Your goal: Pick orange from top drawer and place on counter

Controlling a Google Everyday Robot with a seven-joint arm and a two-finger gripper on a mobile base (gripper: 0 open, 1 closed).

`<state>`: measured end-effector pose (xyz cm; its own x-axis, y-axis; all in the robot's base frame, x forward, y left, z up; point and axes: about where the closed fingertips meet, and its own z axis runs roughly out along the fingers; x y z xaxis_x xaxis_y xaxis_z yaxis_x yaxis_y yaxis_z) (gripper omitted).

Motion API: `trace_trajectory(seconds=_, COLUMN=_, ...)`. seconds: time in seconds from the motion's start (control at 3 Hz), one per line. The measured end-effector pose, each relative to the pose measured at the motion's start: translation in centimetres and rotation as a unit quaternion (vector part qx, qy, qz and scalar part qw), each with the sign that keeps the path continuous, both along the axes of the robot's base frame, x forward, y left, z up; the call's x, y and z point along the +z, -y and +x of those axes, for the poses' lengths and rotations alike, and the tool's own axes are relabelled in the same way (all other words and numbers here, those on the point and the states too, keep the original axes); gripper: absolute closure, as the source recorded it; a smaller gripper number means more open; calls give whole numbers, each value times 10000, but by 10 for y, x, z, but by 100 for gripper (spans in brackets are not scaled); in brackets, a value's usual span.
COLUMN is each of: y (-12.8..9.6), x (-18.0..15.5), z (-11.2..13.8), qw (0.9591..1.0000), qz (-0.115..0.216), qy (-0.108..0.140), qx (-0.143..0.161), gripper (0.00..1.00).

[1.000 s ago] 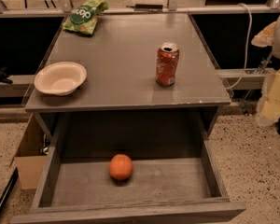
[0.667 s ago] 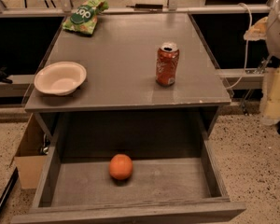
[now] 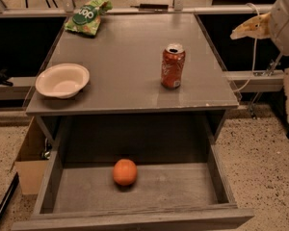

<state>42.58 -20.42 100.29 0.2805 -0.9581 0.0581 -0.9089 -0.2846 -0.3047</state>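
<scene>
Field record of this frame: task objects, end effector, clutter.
target: small round orange fruit, on floor of open grey wooden top drawer, left of centre
place surface: flat grey cabinet top
clutter: red-orange soda can, white bowl, green snack bag
arm: end effector upper right, past cabinet top's edge
status: fruit not yet picked

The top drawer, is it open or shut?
Open. The top drawer is pulled out from under the counter, so the orange on its bottom shows. The gripper is off at the upper right, away from it.
</scene>
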Motion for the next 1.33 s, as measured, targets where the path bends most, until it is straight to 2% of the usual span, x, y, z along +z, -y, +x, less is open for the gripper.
trace_trajectory(seconds=0.33, y=-4, x=6, z=-6, qw=9965, qz=74, qy=53, qx=829, gripper=0)
trace_trajectory(seconds=0.67, y=-7, x=11, z=-5, qw=9919, qz=-61, qy=196, qx=1252, gripper=0)
trace_trajectory(seconds=1.0, y=-11, x=19, z=-5, qw=9902, qz=-69, qy=386, qx=1339, gripper=0)
trace_trajectory(seconds=1.33, y=-31, x=23, z=-14, qw=9782, qz=-117, qy=564, qx=1994, gripper=0)
